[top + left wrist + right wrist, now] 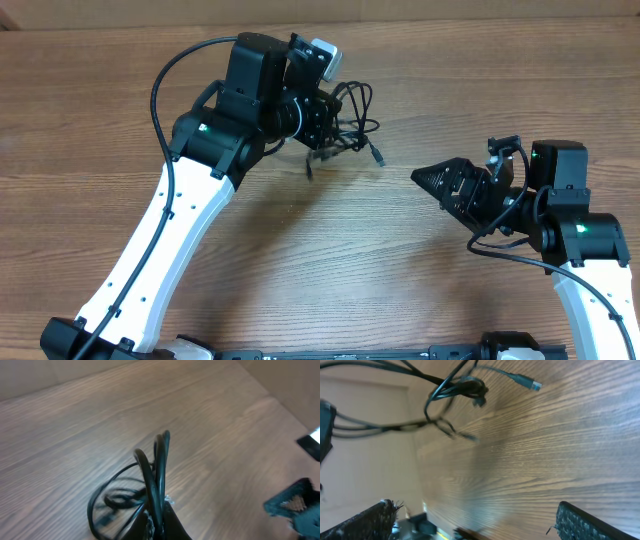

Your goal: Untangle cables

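Note:
The cables [356, 122] are thin black cords tangled in a small bundle at the far middle of the table. Two plug ends [378, 156] hang out of it. My left gripper [324, 138] is shut on several strands of the bundle. In the left wrist view the cables [158, 472] rise in loops from between the closed fingers of my left gripper [161, 515]. My right gripper [432, 179] stands open to the right of the bundle, apart from it. The right wrist view shows its fingers [585, 522] far apart with nothing between them, and the cables [462, 387] ahead.
The wooden table [330, 260] carries nothing else. Thicker black cables run along the left arm [160, 230] and the right arm [575, 230]. The right gripper's tip [295, 505] shows at the right edge of the left wrist view.

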`<control>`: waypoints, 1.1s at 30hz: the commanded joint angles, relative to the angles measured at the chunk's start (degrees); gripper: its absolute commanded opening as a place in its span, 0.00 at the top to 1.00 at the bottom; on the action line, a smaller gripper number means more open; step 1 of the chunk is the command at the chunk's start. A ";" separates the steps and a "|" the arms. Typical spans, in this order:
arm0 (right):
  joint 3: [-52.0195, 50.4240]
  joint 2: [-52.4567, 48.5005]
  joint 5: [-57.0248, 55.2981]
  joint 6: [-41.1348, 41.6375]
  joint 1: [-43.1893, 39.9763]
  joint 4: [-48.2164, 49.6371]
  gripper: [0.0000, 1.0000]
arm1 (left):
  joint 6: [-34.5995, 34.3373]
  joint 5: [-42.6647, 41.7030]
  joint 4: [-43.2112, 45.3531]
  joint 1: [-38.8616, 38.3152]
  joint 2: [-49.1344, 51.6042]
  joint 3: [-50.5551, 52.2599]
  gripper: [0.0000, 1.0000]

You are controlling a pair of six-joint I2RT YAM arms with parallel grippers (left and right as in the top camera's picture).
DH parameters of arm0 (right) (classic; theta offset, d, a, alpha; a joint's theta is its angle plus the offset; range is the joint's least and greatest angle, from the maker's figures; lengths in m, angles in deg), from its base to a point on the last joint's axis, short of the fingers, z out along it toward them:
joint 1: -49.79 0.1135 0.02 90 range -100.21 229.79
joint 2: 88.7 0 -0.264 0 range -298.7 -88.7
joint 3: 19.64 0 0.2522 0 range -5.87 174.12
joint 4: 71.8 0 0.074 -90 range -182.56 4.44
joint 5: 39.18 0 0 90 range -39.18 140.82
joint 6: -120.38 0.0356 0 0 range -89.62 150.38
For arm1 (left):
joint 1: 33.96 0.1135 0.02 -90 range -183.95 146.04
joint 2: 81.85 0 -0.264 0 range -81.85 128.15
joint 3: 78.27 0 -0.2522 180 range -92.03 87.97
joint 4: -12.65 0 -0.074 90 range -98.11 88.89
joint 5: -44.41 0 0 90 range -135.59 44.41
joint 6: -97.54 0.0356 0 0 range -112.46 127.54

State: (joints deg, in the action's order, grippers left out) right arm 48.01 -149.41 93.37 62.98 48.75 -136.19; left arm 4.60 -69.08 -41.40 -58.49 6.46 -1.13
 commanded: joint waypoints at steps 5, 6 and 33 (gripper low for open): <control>0.87 0.52 -0.50 7.91 -0.20 0.83 0.00 | -0.94 -8.50 1.27 -2.03 -0.57 -1.05 0.96; 0.87 0.52 -0.52 7.89 -0.20 1.03 0.00 | -0.92 -9.75 1.62 -2.19 -0.57 -1.05 0.96; 0.87 0.52 -0.48 8.11 -0.20 2.08 0.01 | -0.90 -25.44 8.87 -7.58 -0.57 -1.05 0.96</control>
State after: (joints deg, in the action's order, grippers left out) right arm 48.01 -149.41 93.39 70.87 48.75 -134.46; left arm 4.45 -92.77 -33.53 -65.16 6.46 -1.13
